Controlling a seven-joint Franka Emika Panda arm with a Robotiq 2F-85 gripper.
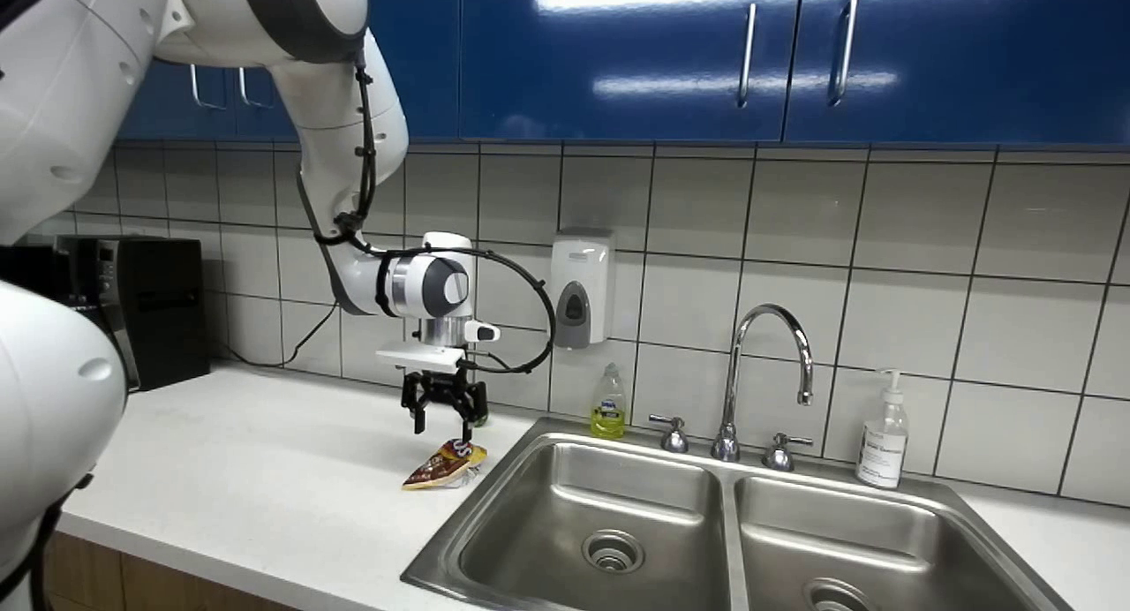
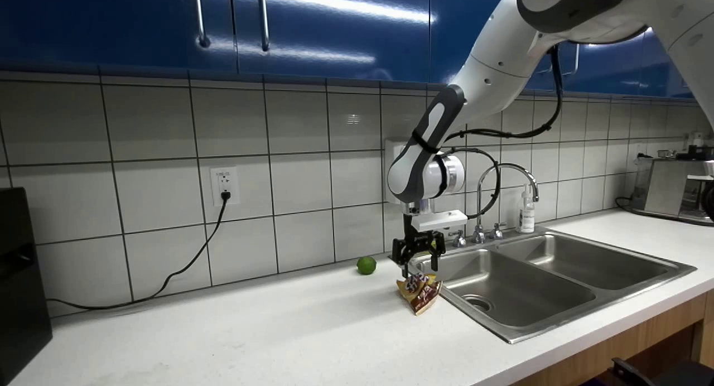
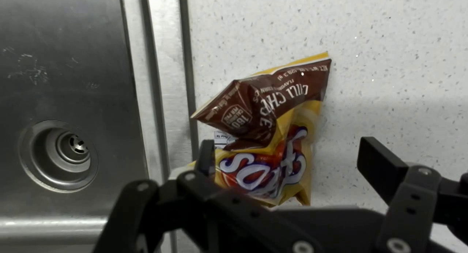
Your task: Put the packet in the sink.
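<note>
The packet is a crumpled yellow, red and brown snack bag. It lies on the white counter just beside the sink in both exterior views (image 1: pixel 441 470) (image 2: pixel 421 294) and in the wrist view (image 3: pixel 278 110). The steel double sink (image 1: pixel 530 540) has two bare basins with drains; it also shows in an exterior view (image 2: pixel 519 302) and at the left of the wrist view (image 3: pixel 76 81). My gripper (image 1: pixel 443 430) is open, pointing down over the packet. In the wrist view (image 3: pixel 292 161) one finger is at the packet's sink-side edge, overlapping it; the other is apart, over the counter.
A green lime (image 2: pixel 366 265) sits near the wall behind the gripper. A tall curved faucet (image 1: pixel 734 373) with two handles, a yellow-green soap bottle (image 1: pixel 607 408) and a pump bottle (image 1: pixel 883 448) stand at the sink's back. A black machine (image 1: pixel 159 311) stands farther along the counter.
</note>
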